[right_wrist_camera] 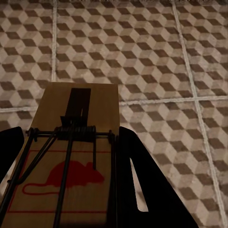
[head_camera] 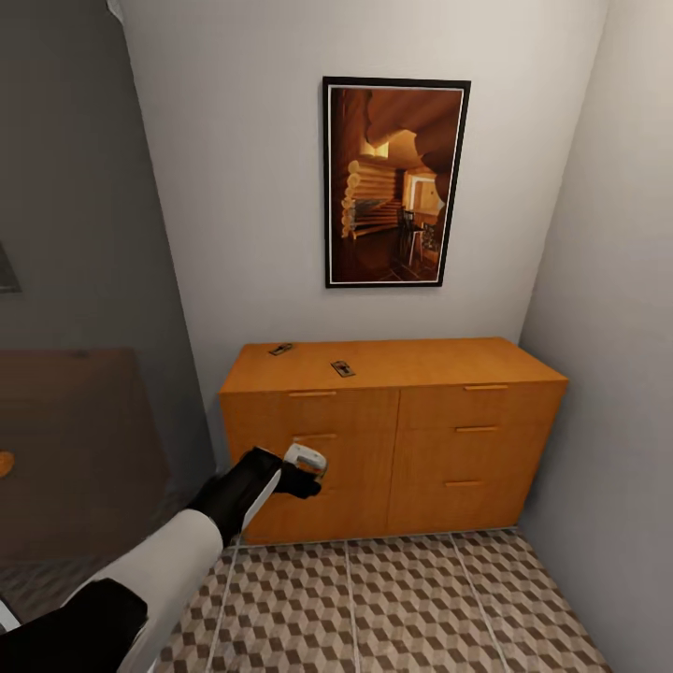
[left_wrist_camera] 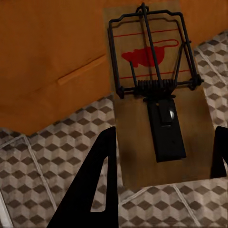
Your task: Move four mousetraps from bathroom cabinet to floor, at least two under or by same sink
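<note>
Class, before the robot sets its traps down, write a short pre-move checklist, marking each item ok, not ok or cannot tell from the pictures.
1. Left claw holds a flat brown wooden mousetrap with dark wire and a red mouse print: ok.
2. Right claw holds a second such trap: ok.
3. Cube-patterned tiled bathroom floor lies below both claws: ok.
4. All traps off the low orange-brown wooden cabinet: not ok; two small traps lie on its top.
5. Bathroom sink location known: cannot tell.
</note>
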{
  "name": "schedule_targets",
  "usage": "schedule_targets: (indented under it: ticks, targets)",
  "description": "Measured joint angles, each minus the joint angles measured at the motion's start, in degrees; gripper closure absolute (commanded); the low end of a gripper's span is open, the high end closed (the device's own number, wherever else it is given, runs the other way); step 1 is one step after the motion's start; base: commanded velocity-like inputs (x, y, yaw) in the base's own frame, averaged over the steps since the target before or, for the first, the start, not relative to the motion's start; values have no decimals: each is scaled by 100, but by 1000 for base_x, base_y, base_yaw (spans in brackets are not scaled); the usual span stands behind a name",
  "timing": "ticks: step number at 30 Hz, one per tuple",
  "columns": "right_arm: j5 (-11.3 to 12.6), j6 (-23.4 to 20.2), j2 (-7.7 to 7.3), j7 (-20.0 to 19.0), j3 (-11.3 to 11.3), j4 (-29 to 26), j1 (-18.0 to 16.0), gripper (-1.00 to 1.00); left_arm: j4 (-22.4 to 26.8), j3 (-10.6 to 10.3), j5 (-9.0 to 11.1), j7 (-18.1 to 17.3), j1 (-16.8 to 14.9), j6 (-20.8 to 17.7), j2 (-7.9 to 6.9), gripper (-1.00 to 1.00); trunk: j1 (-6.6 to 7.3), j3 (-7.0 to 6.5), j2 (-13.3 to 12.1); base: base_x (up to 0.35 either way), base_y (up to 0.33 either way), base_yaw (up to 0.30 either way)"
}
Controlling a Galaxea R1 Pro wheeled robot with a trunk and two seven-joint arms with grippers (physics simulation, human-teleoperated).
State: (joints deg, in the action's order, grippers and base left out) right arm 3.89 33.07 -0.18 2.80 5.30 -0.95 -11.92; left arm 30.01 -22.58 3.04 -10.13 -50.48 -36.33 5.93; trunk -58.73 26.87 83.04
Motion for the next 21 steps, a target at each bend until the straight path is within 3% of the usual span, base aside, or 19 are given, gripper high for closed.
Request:
schedule_targets:
  ticks: [2,6,10,21]
  targets:
    - [-2,11,-2,0,5,-2,0,100,-499,8,12,0,-1,500,4,100,0,0,0,0,0,0]
    - [-10,39,0,0,17,-9,0,100,-1988,-5,14,9,2,1934,42,100,0,1,0,0,0,0]
    - [-17,57,0,-6,24,-13,0,100,-3079,0,27,17,13,2897,55,100,0,0,0,0,0,0]
    - [-19,100,0,-9,25,-36,0,100,-3432,16,52,15,761,3543,-86,100,0,0,0,0,0,0]
